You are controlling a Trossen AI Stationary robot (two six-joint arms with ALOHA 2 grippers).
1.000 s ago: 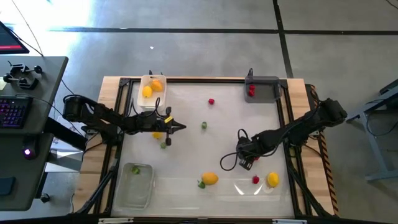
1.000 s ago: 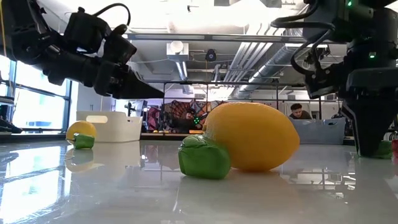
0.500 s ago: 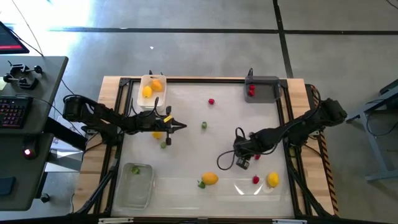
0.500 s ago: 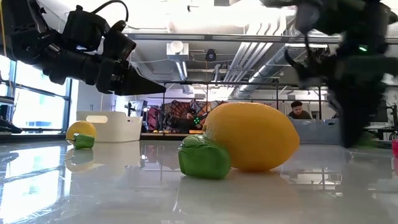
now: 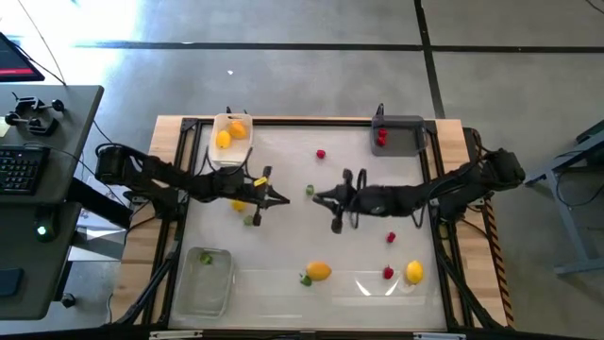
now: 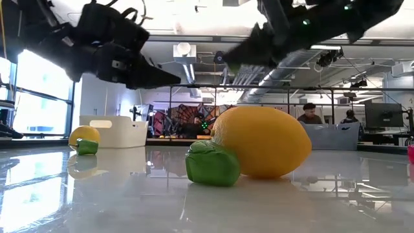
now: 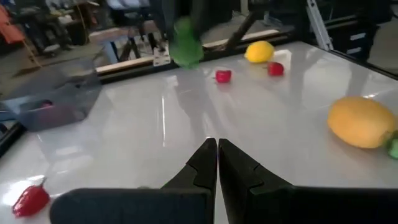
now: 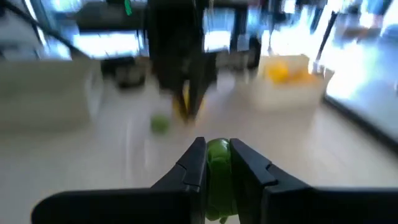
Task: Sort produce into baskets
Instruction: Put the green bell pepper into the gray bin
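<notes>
My right gripper (image 5: 314, 195) is over the middle of the table, pointing toward its left edge, and is shut on a small green piece (image 8: 217, 155). The piece also shows raised in the left wrist view (image 7: 185, 43). My left gripper (image 5: 286, 199) is shut and empty, facing the right one from close by, above the table. A yellow piece (image 5: 238, 203) and a green piece (image 5: 250, 219) lie under my left arm. The white tray (image 5: 229, 151) holds yellow and orange pieces, the dark grey tray (image 5: 408, 146) red ones, and the clear tray (image 5: 203, 293) a green one. My right gripper pinches the green piece's two sides (image 8: 217, 148) between its two fingers. The fingers lie about level and come from the table's right side. The piece is clear of the table.
Loose on the table: a red piece (image 5: 321, 154) at the far middle, two red pieces (image 5: 391, 237) (image 5: 388, 273), a yellow one (image 5: 413, 273), and an orange-yellow one (image 5: 319, 271) with a green one (image 5: 305, 280) beside it near the front. People sit in the room behind.
My right gripper has risen and swung from the near right part of the table toward its middle, turning to point at the left edge, with the green piece between its fingers. A red piece now shows where it was. My left gripper has shifted slightly toward the right.
</notes>
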